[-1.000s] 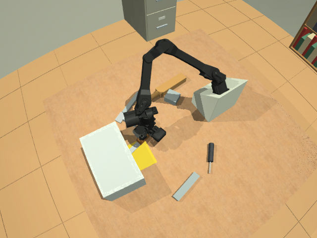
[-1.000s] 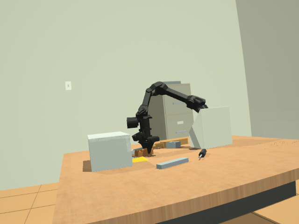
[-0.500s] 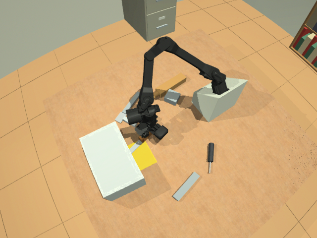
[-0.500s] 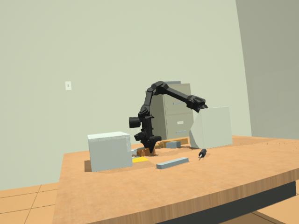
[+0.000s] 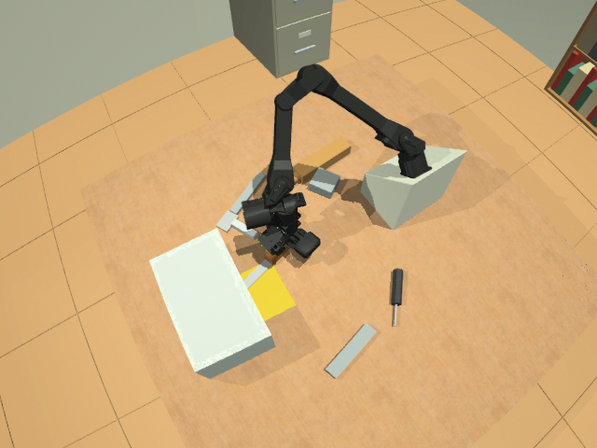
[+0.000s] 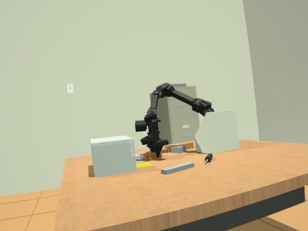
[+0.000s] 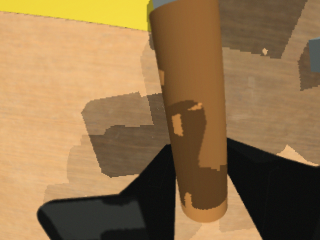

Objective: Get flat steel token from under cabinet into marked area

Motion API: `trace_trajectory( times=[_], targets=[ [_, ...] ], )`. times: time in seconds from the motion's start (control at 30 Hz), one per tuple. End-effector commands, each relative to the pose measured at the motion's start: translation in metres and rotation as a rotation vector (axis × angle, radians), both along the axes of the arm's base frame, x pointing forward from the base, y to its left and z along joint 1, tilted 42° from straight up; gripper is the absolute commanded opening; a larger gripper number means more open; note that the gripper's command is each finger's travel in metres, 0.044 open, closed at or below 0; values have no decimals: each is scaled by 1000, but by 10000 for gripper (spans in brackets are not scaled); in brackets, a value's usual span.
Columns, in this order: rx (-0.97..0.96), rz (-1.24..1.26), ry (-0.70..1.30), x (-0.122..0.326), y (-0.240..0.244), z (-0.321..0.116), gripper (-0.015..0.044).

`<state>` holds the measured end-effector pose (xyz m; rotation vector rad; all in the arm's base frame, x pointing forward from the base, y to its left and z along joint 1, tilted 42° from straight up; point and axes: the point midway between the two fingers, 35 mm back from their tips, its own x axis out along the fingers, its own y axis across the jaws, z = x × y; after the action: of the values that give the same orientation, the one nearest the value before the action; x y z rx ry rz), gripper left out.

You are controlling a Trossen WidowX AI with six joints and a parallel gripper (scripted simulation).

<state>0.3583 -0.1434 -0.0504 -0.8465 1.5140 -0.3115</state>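
My gripper (image 5: 288, 249) (image 6: 155, 152) (image 7: 195, 146) is shut on the brown round handle (image 5: 270, 257) (image 7: 192, 65) of a tool, low over the table. The tool's flat grey blade (image 5: 257, 273) runs across a corner of the yellow marked area (image 5: 275, 295) (image 6: 144, 164) (image 7: 70, 12) toward the front of the white cabinet (image 5: 207, 299) (image 6: 114, 156). In the top view the blade meets the cabinet's top edge in view, so I cannot tell whether its tip is underneath. The steel token is not visible, and the vent slots are hidden.
A black-handled screwdriver (image 5: 396, 287) (image 6: 209, 158) and a grey bar (image 5: 351, 350) (image 6: 177, 168) lie to the right. Behind the gripper are a grey block (image 5: 324, 182) (image 6: 178, 149), an orange-brown piece (image 5: 325, 158) and light-grey strips (image 5: 246, 193). A pale angular body (image 5: 419, 195) (image 6: 221, 131) stands by the arm's base.
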Motion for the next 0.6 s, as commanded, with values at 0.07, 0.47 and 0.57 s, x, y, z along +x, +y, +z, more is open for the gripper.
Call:
trace_trajectory(
  times=[0.07,0.47,0.57],
  targets=[
    [1,1,6,-8,-3,0,0],
    [1,1,6,-21,-8,3,0],
    [1,1,7,-24,-9,3,0]
  ],
)
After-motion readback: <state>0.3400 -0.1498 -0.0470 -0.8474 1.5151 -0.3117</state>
